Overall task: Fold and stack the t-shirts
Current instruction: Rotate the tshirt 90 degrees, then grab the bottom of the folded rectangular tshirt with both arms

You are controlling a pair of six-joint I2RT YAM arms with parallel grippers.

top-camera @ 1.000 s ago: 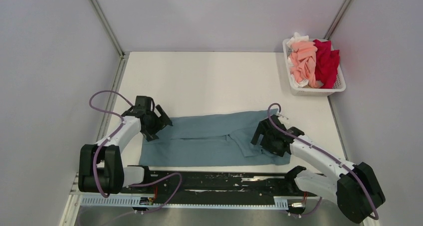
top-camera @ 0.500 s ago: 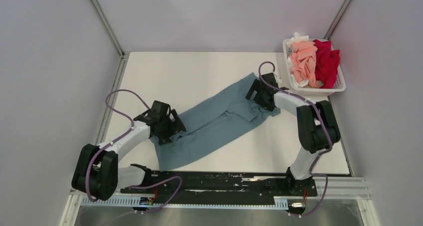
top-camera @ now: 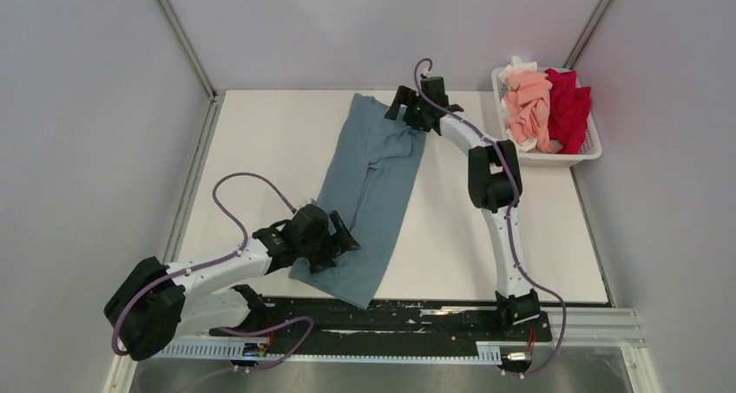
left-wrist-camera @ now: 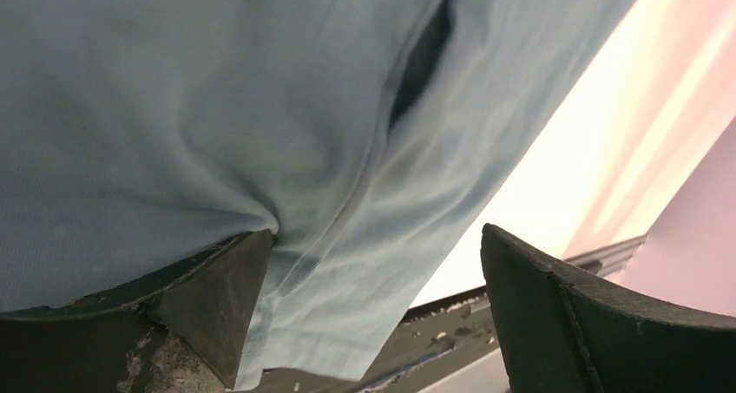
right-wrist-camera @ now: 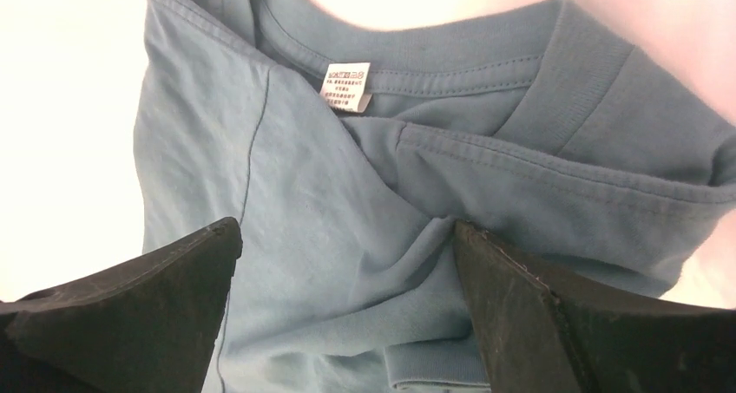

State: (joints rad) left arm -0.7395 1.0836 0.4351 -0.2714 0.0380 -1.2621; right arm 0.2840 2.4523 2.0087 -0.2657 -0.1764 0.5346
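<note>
Our left pincer point(top-camera: 334, 239) rests on the near end of the blue-grey t-shirt point(top-camera: 375, 172). Its dark, scuffed fingers point(left-wrist-camera: 200, 315) stand wide apart, with soft cloth bunched between them. Our right pincer point(top-camera: 405, 114) presses on the far end by the neck, and its fingers point(right-wrist-camera: 139, 315) are wide apart too. We see a ribbed collar point(right-wrist-camera: 486, 50) and a small white label point(right-wrist-camera: 347, 88). The shirt lies as a long, folded strip on the white table point(top-camera: 278, 141). Half a second ago it slanted from near left to far right; now it runs almost near to far, and the right arm reaches farther away. A crumpled pink shirt point(top-camera: 528, 107), a red shirt point(top-camera: 570, 107) and a white shirt point(top-camera: 519, 65) fill the white slatted basket point(top-camera: 564, 159) at the far right.
</note>
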